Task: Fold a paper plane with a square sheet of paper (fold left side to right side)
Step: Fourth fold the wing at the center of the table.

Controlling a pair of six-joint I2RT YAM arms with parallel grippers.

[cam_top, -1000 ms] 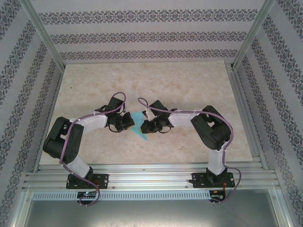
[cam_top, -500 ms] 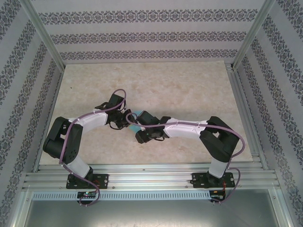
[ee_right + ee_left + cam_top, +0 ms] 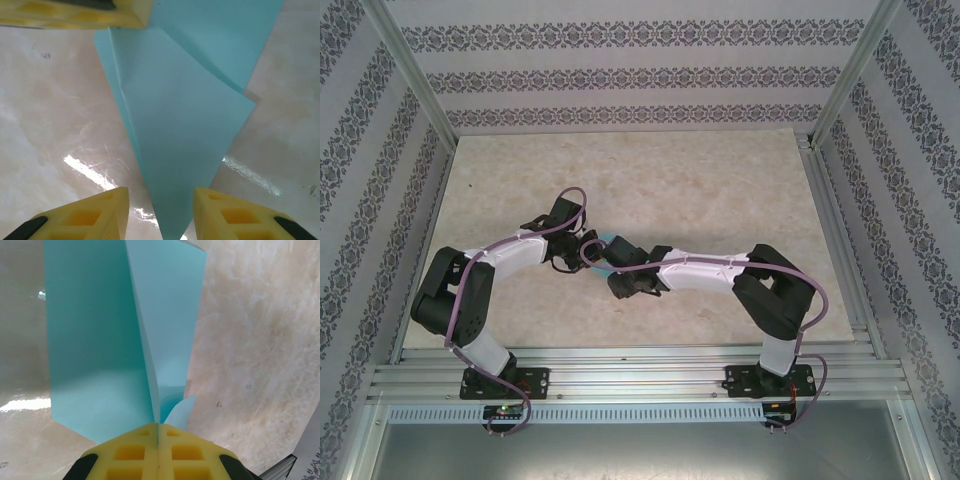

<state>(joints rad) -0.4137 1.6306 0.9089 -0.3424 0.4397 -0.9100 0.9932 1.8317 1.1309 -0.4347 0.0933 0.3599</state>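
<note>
The light-blue paper (image 3: 100, 340) is folded into a narrow pointed shape lying on the table, with one flap standing up along a lengthwise crease. My left gripper (image 3: 158, 431) is shut on the base of that raised flap. In the right wrist view the paper (image 3: 185, 125) narrows to a tip that lies between the yellow fingers (image 3: 100, 212) of my open right gripper (image 3: 161, 215), without touching them. From above, both grippers meet at mid-table, the left gripper (image 3: 582, 252) beside the right gripper (image 3: 616, 268), and just a sliver of paper (image 3: 604, 243) shows between them.
The marbled beige table (image 3: 720, 180) stretches free behind and to both sides of the arms. Patterned walls and aluminium frame posts (image 3: 410, 80) enclose it. The left gripper's yellow pad (image 3: 75, 12) appears at the top of the right wrist view.
The right arm has stretched leftward, bringing its gripper over the paper and covering most of it from above. The left gripper has risen slightly at the paper and stayed there.
</note>
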